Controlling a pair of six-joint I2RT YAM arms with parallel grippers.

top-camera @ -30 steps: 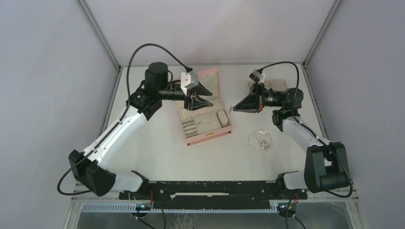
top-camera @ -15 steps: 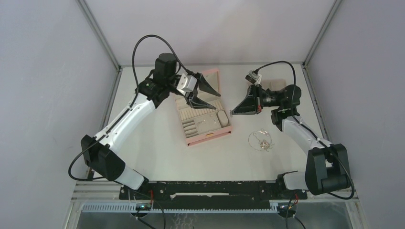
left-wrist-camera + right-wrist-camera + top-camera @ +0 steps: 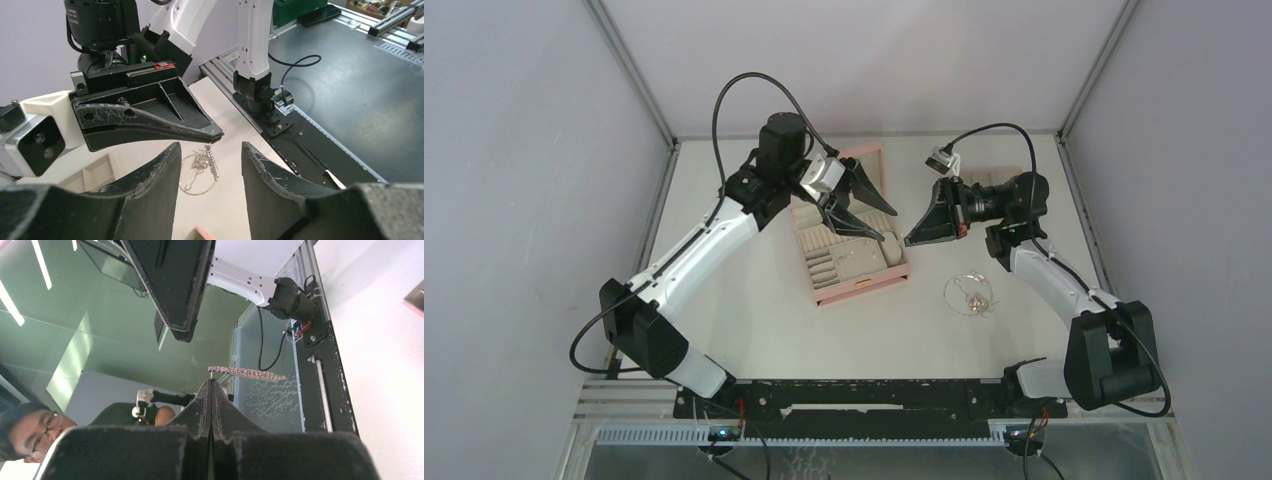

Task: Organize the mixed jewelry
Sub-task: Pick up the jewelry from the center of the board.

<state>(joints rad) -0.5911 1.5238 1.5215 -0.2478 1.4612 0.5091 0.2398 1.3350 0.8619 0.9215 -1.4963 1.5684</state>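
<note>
Swung rightward over the pink box, left fingers are held open, empty; right fingers are clamped on an earring; chain pile indistinct on open desk.

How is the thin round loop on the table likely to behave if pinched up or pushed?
Probably stiff: the loop lies in an even, round ring on the table, so it would likely keep its shape at any pinch point. Pushed, it would likely slide whole rather than bunch. Its loop surrounds small pieces, so it may snag and drag them.
</note>
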